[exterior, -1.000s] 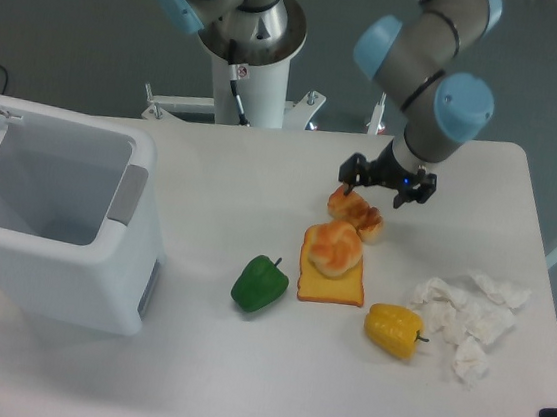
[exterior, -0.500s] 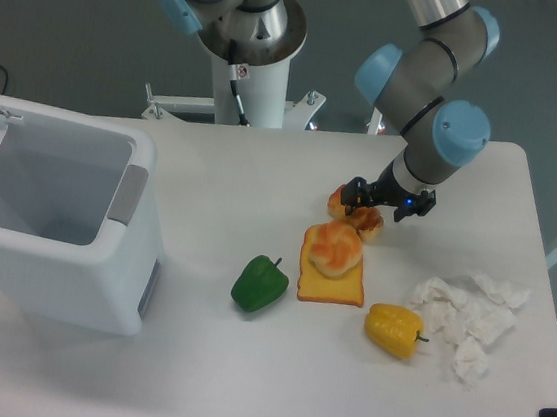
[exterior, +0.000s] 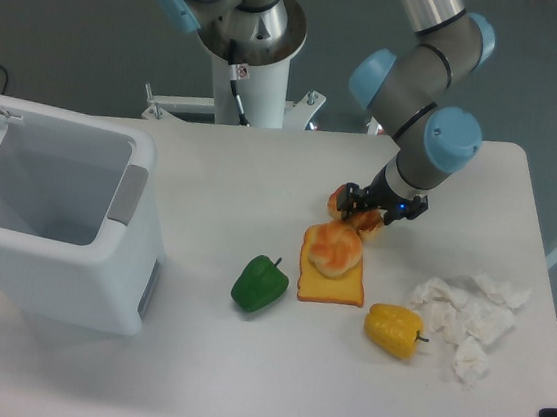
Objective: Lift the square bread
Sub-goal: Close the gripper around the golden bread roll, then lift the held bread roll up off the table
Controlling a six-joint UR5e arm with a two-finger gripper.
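Note:
The square bread (exterior: 336,289) is a flat yellow-orange slice lying near the middle of the table. A round golden bun (exterior: 332,247) rests on its far half and hides that part. Just behind it lies a twisted roll (exterior: 358,218). My gripper (exterior: 374,205) hangs low over that roll, open, with a dark finger on each side of it. It is behind the square bread and apart from it, with nothing held.
A green pepper (exterior: 260,283) lies left of the slice and a yellow pepper (exterior: 394,328) to its lower right. Crumpled white paper (exterior: 465,312) sits at the right. A large white open bin (exterior: 51,213) fills the left side. The arm's base (exterior: 248,34) stands behind.
The gripper has come down from above the twisted roll to low around it. The foods have not moved.

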